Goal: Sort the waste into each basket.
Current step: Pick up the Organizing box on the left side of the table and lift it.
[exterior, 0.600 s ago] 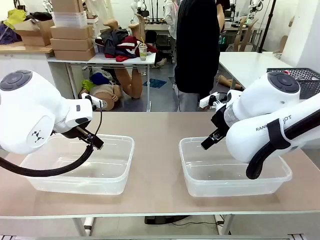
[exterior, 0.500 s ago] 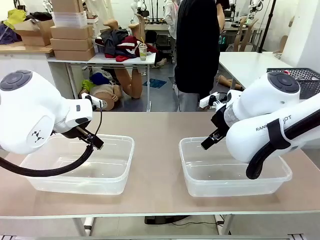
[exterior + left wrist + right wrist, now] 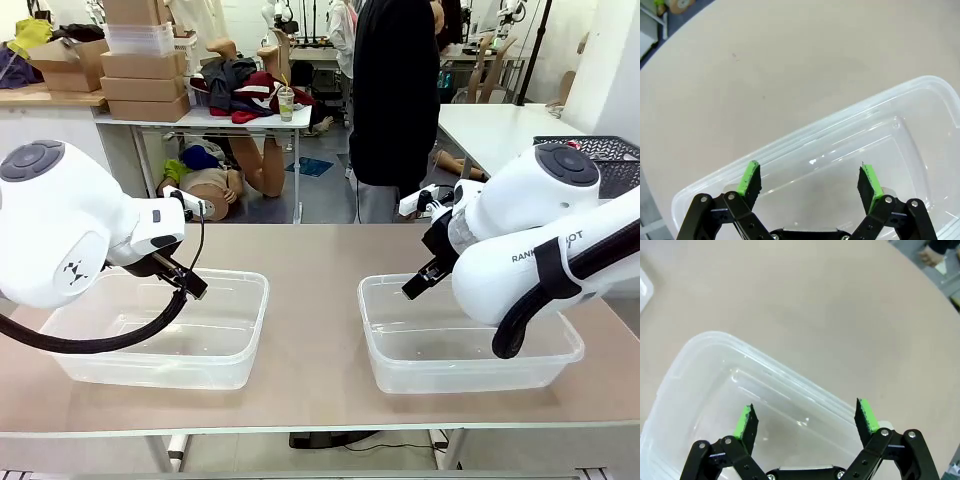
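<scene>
Nothing has moved since the earlier frame: both arms hang over the tubs exactly as before. Across the table [image 3: 320, 250] a person [image 3: 395, 90] in black stands at the far edge, between the two arms. The left arm [image 3: 60, 230] covers the far left part of the left tub [image 3: 235, 345], and the right arm [image 3: 540, 250] hides the right end of the right tub [image 3: 400, 365]. Both clear tubs sit on the table, well apart, with bare tabletop between them. The dark lattice basket [image 3: 610, 150] stands on a white table behind the right arm. Farther back, boxes [image 3: 140, 75] are stacked on a shelf, near a heap of clothes [image 3: 245, 90] and a cup [image 3: 286, 103].

The left tool [image 3: 810, 170] is spread wide over its tub and holds nothing; the tub floor shows between its green pads [image 3: 750, 177]. The right tool [image 3: 806, 410] is equally wide, gripping nothing, above the right tub's rim and floor.
</scene>
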You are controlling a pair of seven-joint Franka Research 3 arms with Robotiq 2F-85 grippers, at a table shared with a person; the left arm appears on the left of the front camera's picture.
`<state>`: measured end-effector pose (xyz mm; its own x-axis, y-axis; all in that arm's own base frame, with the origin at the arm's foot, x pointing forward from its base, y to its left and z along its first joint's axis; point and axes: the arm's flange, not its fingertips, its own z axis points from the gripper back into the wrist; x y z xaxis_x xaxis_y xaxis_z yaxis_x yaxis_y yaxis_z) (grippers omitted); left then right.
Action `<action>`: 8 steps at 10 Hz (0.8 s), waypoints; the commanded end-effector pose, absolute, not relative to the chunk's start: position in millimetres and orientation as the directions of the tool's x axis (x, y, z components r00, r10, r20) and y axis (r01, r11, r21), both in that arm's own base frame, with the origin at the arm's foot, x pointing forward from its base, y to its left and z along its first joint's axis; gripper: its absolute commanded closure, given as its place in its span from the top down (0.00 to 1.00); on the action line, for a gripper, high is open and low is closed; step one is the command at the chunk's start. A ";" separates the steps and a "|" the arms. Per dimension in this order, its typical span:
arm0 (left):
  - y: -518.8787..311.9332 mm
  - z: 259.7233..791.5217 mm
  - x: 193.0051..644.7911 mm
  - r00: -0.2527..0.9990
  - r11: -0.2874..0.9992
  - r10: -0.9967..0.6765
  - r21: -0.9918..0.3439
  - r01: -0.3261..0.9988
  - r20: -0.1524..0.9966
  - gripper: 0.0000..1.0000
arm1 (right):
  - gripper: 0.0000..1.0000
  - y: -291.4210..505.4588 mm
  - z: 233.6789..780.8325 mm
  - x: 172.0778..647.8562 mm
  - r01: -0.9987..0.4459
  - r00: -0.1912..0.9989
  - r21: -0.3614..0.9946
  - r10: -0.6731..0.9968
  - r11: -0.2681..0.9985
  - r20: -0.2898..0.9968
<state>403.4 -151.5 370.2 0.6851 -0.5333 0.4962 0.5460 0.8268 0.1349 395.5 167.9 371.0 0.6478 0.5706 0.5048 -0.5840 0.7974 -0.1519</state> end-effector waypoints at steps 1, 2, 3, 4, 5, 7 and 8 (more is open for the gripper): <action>-151.5 370.5 403.5 0.684 0.827 -0.533 0.135 0.546 0.498 1.00 | 1.00 167.8 371.0 395.5 -0.584 0.648 -0.151 0.570 0.798 0.505; -151.5 370.5 403.5 0.684 0.827 -0.533 0.135 0.546 0.498 1.00 | 1.00 167.8 371.0 395.5 -0.584 0.648 -0.151 0.570 0.798 0.505; -151.5 370.5 403.5 0.684 0.827 -0.533 0.135 0.546 0.498 1.00 | 1.00 167.8 371.0 395.5 -0.584 0.648 -0.151 0.570 0.798 0.505; -151.5 370.5 403.5 0.684 0.827 -0.533 0.135 0.546 0.498 1.00 | 1.00 167.8 371.0 395.5 -0.584 0.648 -0.151 0.570 0.798 0.505; -151.5 370.2 403.4 0.685 0.827 -0.533 0.135 0.546 0.496 1.00 | 1.00 167.9 371.0 395.5 -0.584 0.648 -0.152 0.571 0.797 0.505; -140.6 442.6 346.5 0.661 0.827 -0.522 0.132 0.546 0.539 1.00 | 1.00 141.8 440.3 338.0 -0.520 0.624 -0.168 0.507 0.837 0.594; -138.1 476.7 311.0 0.626 0.850 -0.505 0.217 0.479 0.594 1.00 | 1.00 128.7 475.6 298.6 -0.487 0.591 -0.205 0.493 0.849 0.638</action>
